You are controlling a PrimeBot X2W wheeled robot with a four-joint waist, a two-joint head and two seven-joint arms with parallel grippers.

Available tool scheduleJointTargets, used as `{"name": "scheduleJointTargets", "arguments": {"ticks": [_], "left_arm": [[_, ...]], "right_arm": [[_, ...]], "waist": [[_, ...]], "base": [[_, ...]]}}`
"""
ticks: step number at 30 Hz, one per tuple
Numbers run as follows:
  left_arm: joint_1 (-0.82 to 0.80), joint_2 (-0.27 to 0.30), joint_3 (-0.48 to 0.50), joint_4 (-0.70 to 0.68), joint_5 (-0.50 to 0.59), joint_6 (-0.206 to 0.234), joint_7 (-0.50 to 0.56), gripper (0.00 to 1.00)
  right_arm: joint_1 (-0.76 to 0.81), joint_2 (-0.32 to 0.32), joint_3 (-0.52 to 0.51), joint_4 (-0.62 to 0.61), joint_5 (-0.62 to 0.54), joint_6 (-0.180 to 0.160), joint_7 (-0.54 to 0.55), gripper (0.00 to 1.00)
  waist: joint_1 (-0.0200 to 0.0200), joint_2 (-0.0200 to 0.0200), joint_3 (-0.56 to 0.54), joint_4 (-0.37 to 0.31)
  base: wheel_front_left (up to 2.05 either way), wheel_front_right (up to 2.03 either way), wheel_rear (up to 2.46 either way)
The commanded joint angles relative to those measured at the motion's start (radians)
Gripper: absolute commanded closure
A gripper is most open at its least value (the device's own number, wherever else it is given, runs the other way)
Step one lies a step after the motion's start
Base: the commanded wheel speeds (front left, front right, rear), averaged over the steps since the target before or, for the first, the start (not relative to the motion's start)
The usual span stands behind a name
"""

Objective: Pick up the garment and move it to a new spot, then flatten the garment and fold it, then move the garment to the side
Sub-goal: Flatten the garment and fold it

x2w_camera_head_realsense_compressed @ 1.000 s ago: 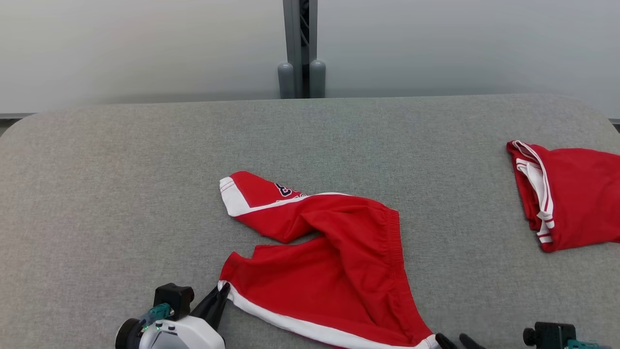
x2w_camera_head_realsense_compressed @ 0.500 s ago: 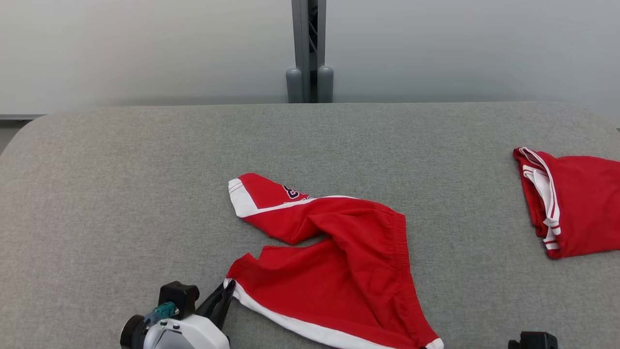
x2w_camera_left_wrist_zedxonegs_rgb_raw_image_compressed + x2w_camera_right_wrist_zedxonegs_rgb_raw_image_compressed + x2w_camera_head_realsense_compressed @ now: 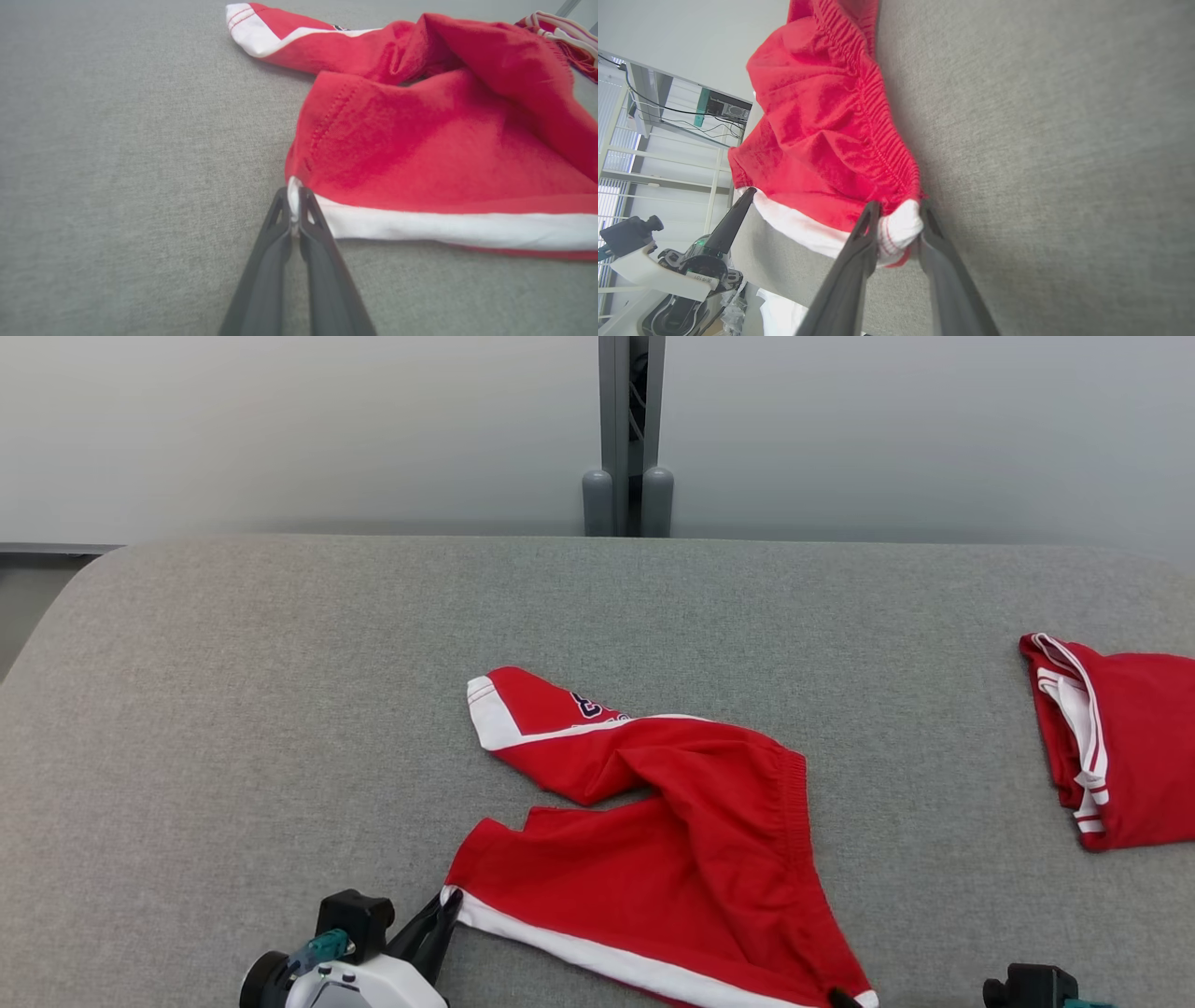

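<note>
1. left tool [image 3: 444, 913] (lower left of the head view): fingers together, clamped on the white-banded near left corner of the garment [image 3: 672, 840]. no change from a second ago.
2. garment: red shorts with white trim, lying crumpled on the grey surface [image 3: 233, 709], about mid-width and toward the near edge. one leg is twisted up and away, and the elastic waistband runs down the right side. its lie matches the earlier pictures. the apparent drift to the right is the head camera turning, not the cloth moving.
3. right tool [image 3: 899, 217]: a second ago its fingers stood apart just beside the near right corner. now they have come in around that white corner, with the cloth bunched between them and touching both. judged a grip still closing, firmness unconfirmed.
4. second red garment [image 3: 1120, 747]: folded, at the far right of the surface, well apart from the work.
5. finding: only the near left corner is now held, so the pick-up is judged not yet ready and the lift not yet begun. risk: the right corner slipping out if the lift starts before that grip is firm.
</note>
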Motion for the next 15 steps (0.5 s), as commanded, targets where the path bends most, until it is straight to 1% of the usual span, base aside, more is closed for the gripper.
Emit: {"name": "scheduleJointTargets", "arguments": {"ticks": [1, 2, 5, 8, 10, 12, 15], "left_arm": [[0.007, 0.008, -0.002, -0.003, 0.000, 0.000, -0.003, 1.00], [0.008, 0.009, -0.006, -0.002, -0.002, 0.000, -0.003, 1.00], [0.008, 0.016, -0.016, -0.001, -0.011, 0.000, -0.003, 1.00], [0.007, 0.014, -0.038, -0.018, -0.079, 0.000, 0.014, 1.00], [0.008, 0.024, -0.060, -0.055, -0.145, 0.000, 0.041, 1.00], [0.009, 0.049, -0.088, -0.115, -0.217, 0.000, 0.079, 1.00], [0.003, 0.105, -0.130, -0.225, -0.328, 0.000, 0.135, 1.00]], "right_arm": [[-0.010, 0.002, 0.002, 0.000, -0.005, 0.001, -0.011, 0.75], [-0.017, 0.002, 0.005, -0.005, -0.008, 0.001, -0.019, 1.00], [-0.029, -0.004, 0.006, -0.020, -0.016, 0.001, -0.053, 1.00], [-0.058, -0.020, 0.015, -0.058, -0.025, 0.001, -0.116, 1.00], [-0.077, -0.033, 0.017, -0.077, -0.034, 0.001, -0.152, 1.00], [-0.101, -0.043, 0.014, -0.083, -0.049, 0.001, -0.184, 1.00], [-0.148, -0.060, 0.011, -0.089, -0.065, 0.001, -0.218, 1.00]], "waist": [[0.0000, 0.0000, 0.000, 0.001], [0.0000, 0.0000, 0.000, 0.002], [0.0000, 0.0000, 0.003, 0.004], [0.0000, 0.0000, 0.003, 0.005], [0.0000, 0.0000, -0.002, 0.006], [0.0000, 0.0000, -0.009, 0.007], [0.0000, 0.0000, -0.025, 0.008]], "base": [[0.00, 0.00, 0.00], [0.00, 0.00, 0.00], [0.00, 0.00, 0.00], [0.00, 0.00, 0.00], [0.00, 0.00, 0.00], [0.00, 0.00, 0.00], [0.00, 0.00, 0.00]]}}
